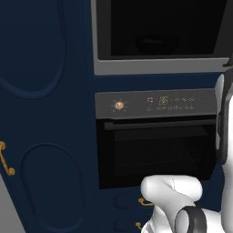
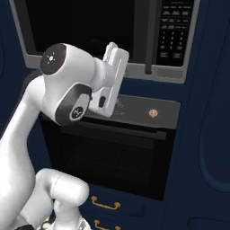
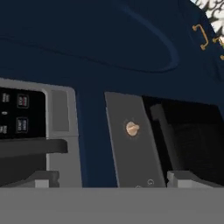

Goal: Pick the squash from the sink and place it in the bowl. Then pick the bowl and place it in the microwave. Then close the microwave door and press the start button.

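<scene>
The microwave (image 1: 159,66) fills the top of both base views, grey-framed, with its dark glass door (image 2: 85,27) lying flat against the frame. The door's long bar handle (image 2: 148,42) stands just left of the keypad (image 2: 176,31). My gripper's white hand (image 2: 112,76) hovers in front of the microwave's lower edge, left of the handle. In the rolled hand view my gripper (image 3: 113,180) is open, its fingertips (image 3: 43,179) far apart with nothing between them, and the keypad (image 3: 17,113) and handle (image 3: 30,146) lie at the left. The bowl shows dimly through the dark glass, with something yellowish in it; the sink is out of sight.
Below the microwave sits a black glass-fronted oven (image 1: 154,150) with a grey control strip and a copper knob (image 1: 119,105), (image 2: 153,112), (image 3: 132,128). Dark blue cabinet fronts (image 1: 45,136) with brass handles (image 2: 105,204) surround both appliances.
</scene>
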